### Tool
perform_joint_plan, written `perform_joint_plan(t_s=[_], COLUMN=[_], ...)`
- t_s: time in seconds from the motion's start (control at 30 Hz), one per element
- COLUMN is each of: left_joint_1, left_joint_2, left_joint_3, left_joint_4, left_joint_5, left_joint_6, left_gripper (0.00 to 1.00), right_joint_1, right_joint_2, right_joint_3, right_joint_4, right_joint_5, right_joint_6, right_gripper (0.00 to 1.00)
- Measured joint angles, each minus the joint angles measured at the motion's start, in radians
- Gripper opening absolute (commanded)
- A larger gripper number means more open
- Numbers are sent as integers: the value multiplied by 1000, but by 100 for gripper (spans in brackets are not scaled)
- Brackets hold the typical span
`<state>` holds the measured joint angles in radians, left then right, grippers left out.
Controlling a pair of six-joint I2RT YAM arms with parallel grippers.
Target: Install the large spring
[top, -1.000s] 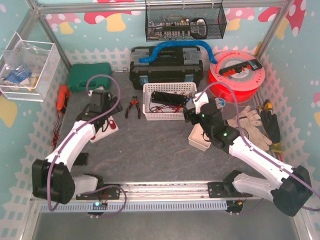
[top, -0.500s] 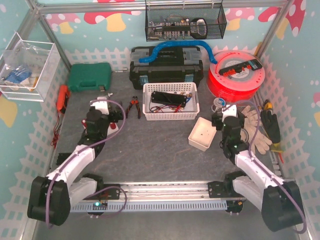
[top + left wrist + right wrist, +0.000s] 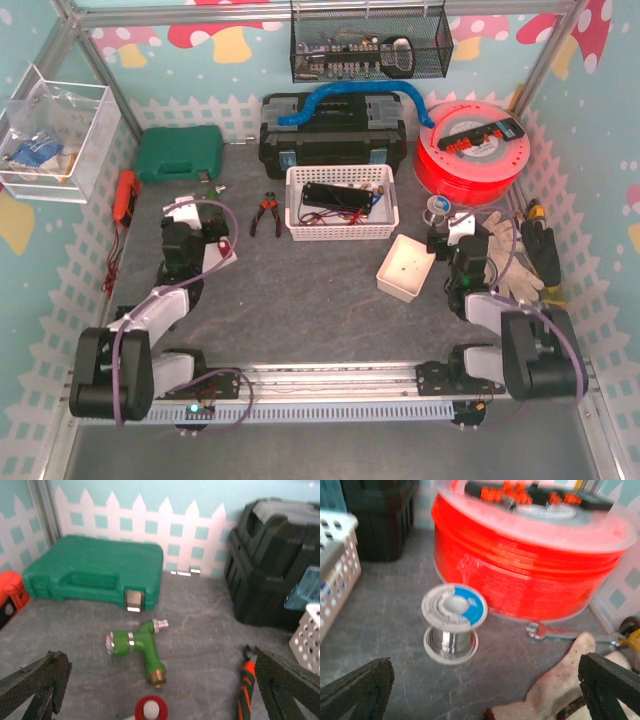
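The large spring does not show in any view. My left gripper (image 3: 198, 216) is at the left of the table and stands open; its dark fingers (image 3: 35, 680) frame bare mat, with a red ring holding a white knob (image 3: 151, 709) low between them. A green hose nozzle (image 3: 137, 644) lies ahead of it. My right gripper (image 3: 456, 228) is open too, at the right of the table. In the right wrist view its fingers (image 3: 615, 680) stand wide apart with nothing between them, and a solder spool (image 3: 454, 622) stands in front.
A white tray (image 3: 406, 267) and a white basket (image 3: 342, 203) sit mid-table, pliers (image 3: 265, 213) to the basket's left. A green case (image 3: 95, 575) and black toolbox (image 3: 280, 565) line the back. A red filament reel (image 3: 530, 555), a wrench (image 3: 555, 632) and gloves (image 3: 510, 250) lie at the right.
Both arms have moved. The right gripper left the white tray and moved right. The left gripper's jaws opened wider.
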<state>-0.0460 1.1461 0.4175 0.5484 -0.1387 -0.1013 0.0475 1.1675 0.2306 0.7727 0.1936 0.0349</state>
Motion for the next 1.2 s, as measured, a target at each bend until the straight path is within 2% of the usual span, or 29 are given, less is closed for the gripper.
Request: perform_joint_plan(t_s=[0.13,0.4,0.6,0.73,1.2], left_joint_1=[0,0,0,0,0], left_joint_2=[88,183,238,342,382], left_joint_3=[-43,-203,-204,-202,-198], left_joint_4=[92,386,544,637,692], left_joint_5=[42,134,166,161,157], left_joint_6=[-10,-8,27,32,35], left_gripper=[99,99,99,99,99], right_joint_1=[-10,-77,-81,-81,-81], right_joint_2=[143,201,322,340,340], right_joint_3=[14,5,-47,-47,-37], right_joint_4=[61,249,458,473,485], right_joint_5=[-24,-159,-212,-232,-229], right_joint_6=[-27,-37,-27,-26,-23], right_gripper=[100,100,100,100,100])
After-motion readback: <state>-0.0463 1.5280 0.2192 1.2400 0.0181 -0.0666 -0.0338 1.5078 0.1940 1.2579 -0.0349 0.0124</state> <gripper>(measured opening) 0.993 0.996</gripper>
